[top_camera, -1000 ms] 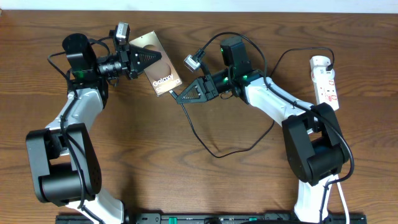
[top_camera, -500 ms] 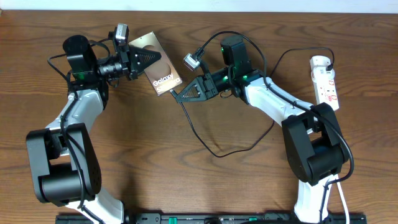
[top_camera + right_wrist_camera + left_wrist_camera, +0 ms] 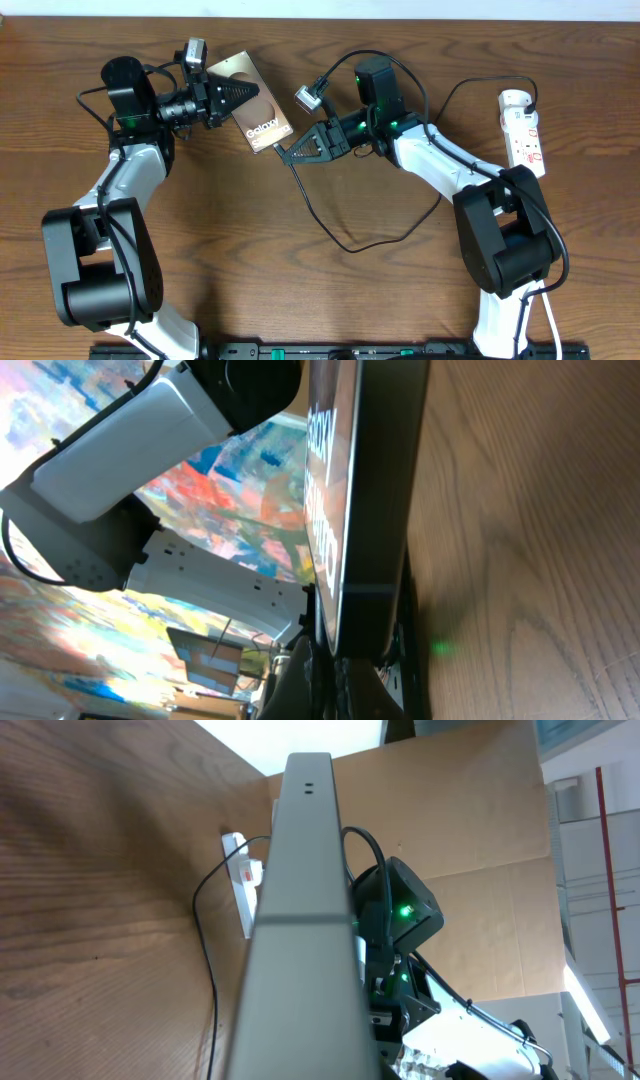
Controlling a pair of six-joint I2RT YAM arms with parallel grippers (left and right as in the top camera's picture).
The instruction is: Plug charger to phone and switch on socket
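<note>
The phone [image 3: 256, 105], a silvery-brown slab with "Galaxy" lettering, is held tilted in the air above the upper middle of the table. My left gripper [image 3: 240, 100] is shut on its left side; in the left wrist view the phone's edge [image 3: 300, 920] fills the centre. My right gripper [image 3: 284, 154] is shut on the charger's plug tip and holds it at the phone's lower right end. In the right wrist view the phone's end [image 3: 375, 510] is right in front of the fingers [image 3: 335, 670]. The charger's black cable [image 3: 340, 235] loops over the table. The white socket [image 3: 524, 128] lies at the far right.
The socket also shows in the left wrist view [image 3: 243, 885], with the black cable [image 3: 205, 970] trailing from it. A cardboard wall [image 3: 470, 850] stands behind the table. The right arm's links [image 3: 450, 165] cross the right half of the table.
</note>
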